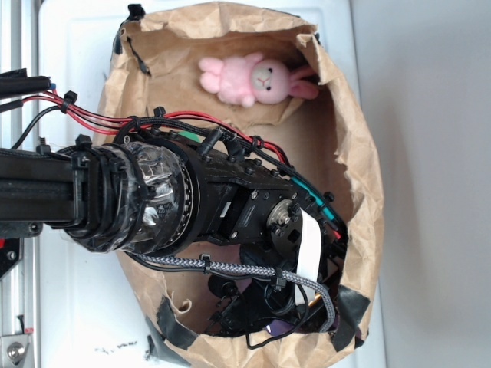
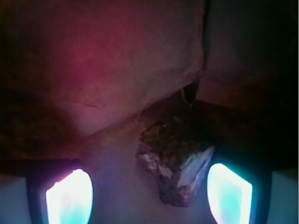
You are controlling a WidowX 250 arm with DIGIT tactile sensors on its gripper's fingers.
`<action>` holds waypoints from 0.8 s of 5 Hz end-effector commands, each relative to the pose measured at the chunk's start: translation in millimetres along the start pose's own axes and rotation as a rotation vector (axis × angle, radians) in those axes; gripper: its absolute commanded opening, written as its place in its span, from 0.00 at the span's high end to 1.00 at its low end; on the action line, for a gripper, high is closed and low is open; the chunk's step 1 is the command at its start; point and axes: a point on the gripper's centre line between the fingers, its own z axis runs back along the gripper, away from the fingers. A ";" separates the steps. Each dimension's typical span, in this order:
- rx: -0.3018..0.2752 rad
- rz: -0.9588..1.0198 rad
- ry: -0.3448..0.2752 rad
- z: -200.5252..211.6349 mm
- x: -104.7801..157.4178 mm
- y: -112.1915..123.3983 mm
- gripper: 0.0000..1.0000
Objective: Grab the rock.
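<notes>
The rock [image 2: 175, 156], a rough dark lump with pale broken faces, lies on the paper floor in the wrist view. It sits between my two glowing fingertips, close to the right fingertip [image 2: 230, 193] and well away from the left fingertip [image 2: 69, 198]. My gripper [image 2: 149, 196] is open, with a wide gap and nothing pinched. In the exterior view the black arm [image 1: 230, 207] reaches down into the lower end of a brown paper bag [image 1: 357, 165]; the gripper and the rock are hidden there under the wrist.
A pink plush bunny [image 1: 257, 79] lies at the bag's far end. Crumpled paper walls [image 2: 107, 70] rise just behind the rock. Black tape patches [image 1: 173, 326] hold the bag's lower rim. Cables [image 1: 253, 268] hang across the arm.
</notes>
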 end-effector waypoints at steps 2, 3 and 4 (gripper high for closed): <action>0.103 -0.075 -0.124 13.0 25.5 -1.2 0.00; 0.139 -0.119 -0.156 2.5 30.3 -8.2 0.00; 0.161 -0.163 -0.157 -4.9 32.0 -16.4 0.00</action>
